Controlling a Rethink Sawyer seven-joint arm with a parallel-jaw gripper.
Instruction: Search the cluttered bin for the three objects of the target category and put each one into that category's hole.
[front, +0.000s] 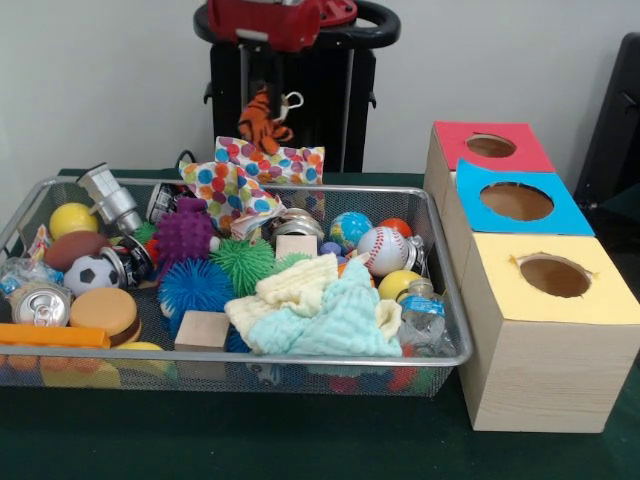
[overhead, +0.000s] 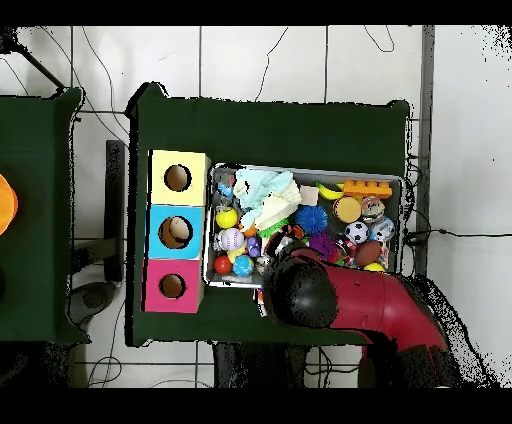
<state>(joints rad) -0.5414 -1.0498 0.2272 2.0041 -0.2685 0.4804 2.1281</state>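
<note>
The wire mesh bin (front: 300, 357) is full of clutter; it also shows in the overhead view (overhead: 404, 182). My gripper (front: 263, 98) hangs above the bin's far edge, shut on an orange soft toy with dark stripes (front: 266, 122) that dangles clear of the clutter. In the overhead view the red arm (overhead: 340, 295) hides both gripper and toy. The hole with the red surround (front: 490, 146) is on the farthest box at the right; it also shows in the overhead view (overhead: 172, 286). No other soft toy animal shows.
Boxes with a blue-surround hole (front: 516, 201) and a yellow-surround hole (front: 554, 275) stand nearer the camera. The bin holds pale cloths (front: 320, 305), spiky balls (front: 195, 283), a baseball (front: 381, 249), a polka-dot bag (front: 235, 185), cans and a soccer ball (front: 92, 272).
</note>
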